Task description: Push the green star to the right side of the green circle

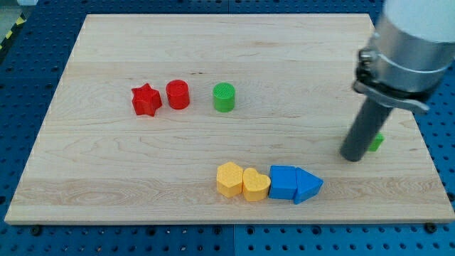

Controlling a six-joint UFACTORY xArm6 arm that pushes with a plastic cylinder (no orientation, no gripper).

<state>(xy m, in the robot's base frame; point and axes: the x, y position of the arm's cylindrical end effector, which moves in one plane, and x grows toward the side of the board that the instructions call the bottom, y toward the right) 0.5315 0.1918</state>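
Wooden table [106, 178] | green star [376, 142] near view's right edge, mostly hidden behind my tip [352, 158] | green circle [224, 97] well apart, upper-left | no fingers, rod only | advice: get around star's right, push leftward, stop just right of circle.

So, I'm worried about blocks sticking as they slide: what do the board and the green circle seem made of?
The board looks like pale wood with a smooth matte finish: long grain lines run across it. The green circle looks like plastic, perhaps 3D-printed: flat saturated colour and fine ridges on top, though that is uncertain.
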